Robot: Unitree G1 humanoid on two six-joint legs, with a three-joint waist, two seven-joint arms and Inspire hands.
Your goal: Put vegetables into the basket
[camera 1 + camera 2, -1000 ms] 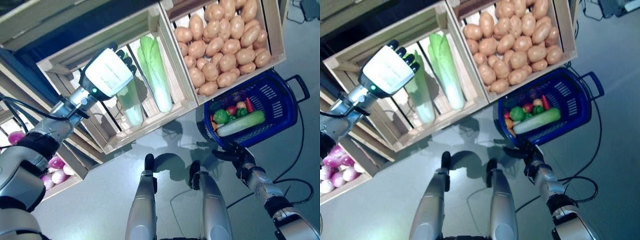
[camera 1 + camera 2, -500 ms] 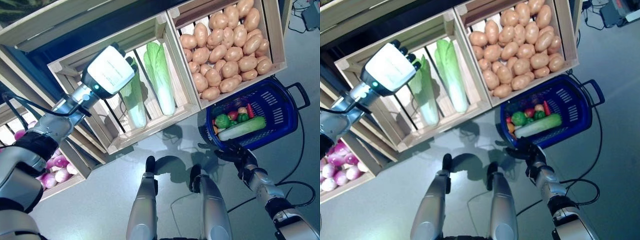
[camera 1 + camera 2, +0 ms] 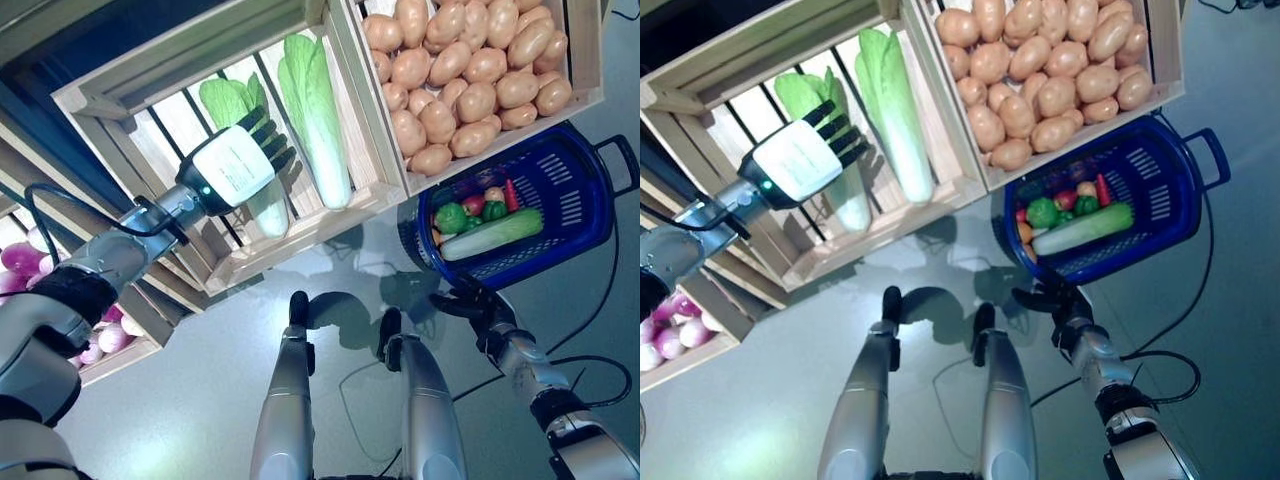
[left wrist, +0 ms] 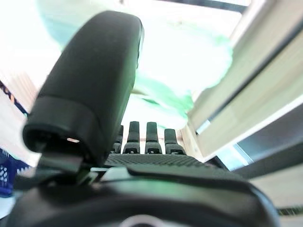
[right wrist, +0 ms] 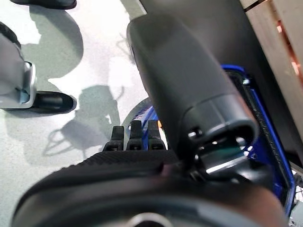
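Over the crate's front edge we reach with left hand, fingers straight, empty, above cabbage. Next: close round it, carry to basket.

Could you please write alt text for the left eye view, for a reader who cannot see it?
The robot's left hand reaches with straight fingers onto a napa cabbage in a wooden crate. Its right hand hangs below a blue basket holding a napa cabbage and small vegetables, beside a crate of potatoes.
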